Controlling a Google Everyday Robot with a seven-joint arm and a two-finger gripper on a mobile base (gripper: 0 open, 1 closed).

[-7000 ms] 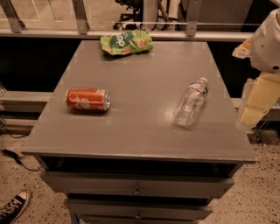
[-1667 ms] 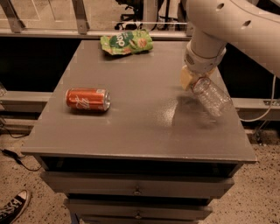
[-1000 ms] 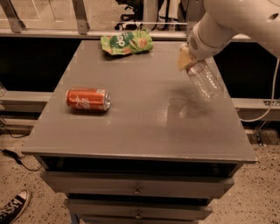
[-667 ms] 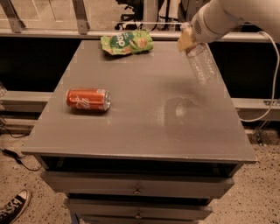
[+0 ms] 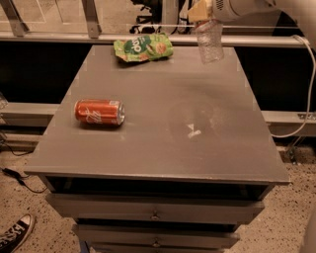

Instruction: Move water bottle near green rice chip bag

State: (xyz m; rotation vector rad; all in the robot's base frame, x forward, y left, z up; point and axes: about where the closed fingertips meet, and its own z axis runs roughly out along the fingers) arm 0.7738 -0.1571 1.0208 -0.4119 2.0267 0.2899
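One gripper (image 5: 201,11), far right, is clamped on the top of the bottle (image 5: 209,40), which hangs over the table (image 5: 163,153) near its far right corner, right of the green bag (image 5: 143,48). A can (image 5: 98,112) lies at left.

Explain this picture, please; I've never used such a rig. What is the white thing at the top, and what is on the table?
The white shape at the top right is the robot's single arm. At its end is the gripper. Its two fingers are closed on the top of the water bottle, so the bottle hangs in the air over the far right part of the grey table. There is only one camera, and it looks down on the table from the front. Two things lie on the table. The green rice chip bag is at the far edge, left of the bottle and apart from it. An orange soda can lies on its side near the left.
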